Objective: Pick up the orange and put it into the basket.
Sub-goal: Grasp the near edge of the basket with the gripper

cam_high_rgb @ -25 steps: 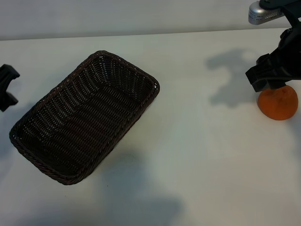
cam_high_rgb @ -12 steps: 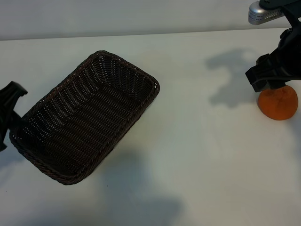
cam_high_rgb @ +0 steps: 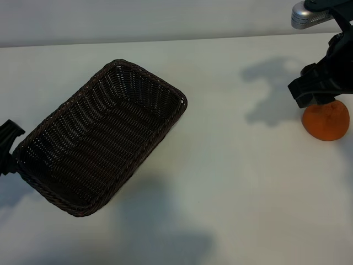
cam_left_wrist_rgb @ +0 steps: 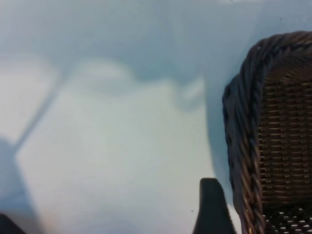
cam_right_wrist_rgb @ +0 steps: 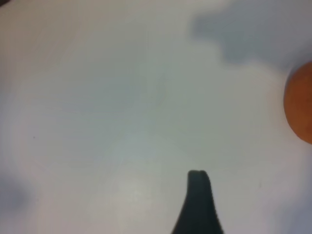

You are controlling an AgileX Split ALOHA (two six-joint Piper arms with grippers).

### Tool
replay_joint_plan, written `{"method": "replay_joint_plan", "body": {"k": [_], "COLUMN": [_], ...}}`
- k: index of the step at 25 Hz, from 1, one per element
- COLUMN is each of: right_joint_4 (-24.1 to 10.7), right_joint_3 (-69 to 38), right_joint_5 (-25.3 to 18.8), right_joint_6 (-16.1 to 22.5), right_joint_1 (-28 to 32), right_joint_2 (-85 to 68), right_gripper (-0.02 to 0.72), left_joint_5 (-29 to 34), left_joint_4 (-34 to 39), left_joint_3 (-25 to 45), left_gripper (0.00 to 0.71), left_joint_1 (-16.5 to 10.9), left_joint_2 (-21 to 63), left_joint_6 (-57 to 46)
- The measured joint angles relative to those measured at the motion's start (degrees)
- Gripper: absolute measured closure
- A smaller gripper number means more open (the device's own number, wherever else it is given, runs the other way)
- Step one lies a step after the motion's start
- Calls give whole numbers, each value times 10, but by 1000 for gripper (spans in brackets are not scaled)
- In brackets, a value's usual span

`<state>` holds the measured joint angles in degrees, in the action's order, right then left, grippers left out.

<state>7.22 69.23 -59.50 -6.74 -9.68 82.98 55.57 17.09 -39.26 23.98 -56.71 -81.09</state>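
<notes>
Black right end effector (cam_high_rgb: pixel 319 93) agape, empty

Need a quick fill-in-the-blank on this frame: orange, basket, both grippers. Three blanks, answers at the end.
1. The orange lies on the ____, outside the basket.
2. The basket holds ____.
3. The right gripper is beside the orange with open jaws; the left gripper is next to the ____.

Missing words: table; nothing; basket
</notes>
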Motion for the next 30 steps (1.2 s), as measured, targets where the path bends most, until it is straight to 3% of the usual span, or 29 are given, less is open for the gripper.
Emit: {"method": "replay_joint_plan", "body": {"k": [21, 24, 30], "right_joint_4": [0, 0, 1], "right_joint_3": [0, 0, 0], "right_joint_5": [-2, -2, -4], "right_joint_6": [-2, -2, -2], "right_joint_1": [0, 0, 0], "right_joint_2": [0, 0, 0], "right_gripper": [176, 176, 176], "left_joint_5": [25, 23, -13], "left_joint_4": [-28, -48, -132], "left_joint_3": [8, 8, 8], "left_gripper": [225, 225, 225], "left_joint_1": [-4, -30, -131], "left_joint_2": [-5, -19, -36], "left_joint_6": [32, 65, 177]}}
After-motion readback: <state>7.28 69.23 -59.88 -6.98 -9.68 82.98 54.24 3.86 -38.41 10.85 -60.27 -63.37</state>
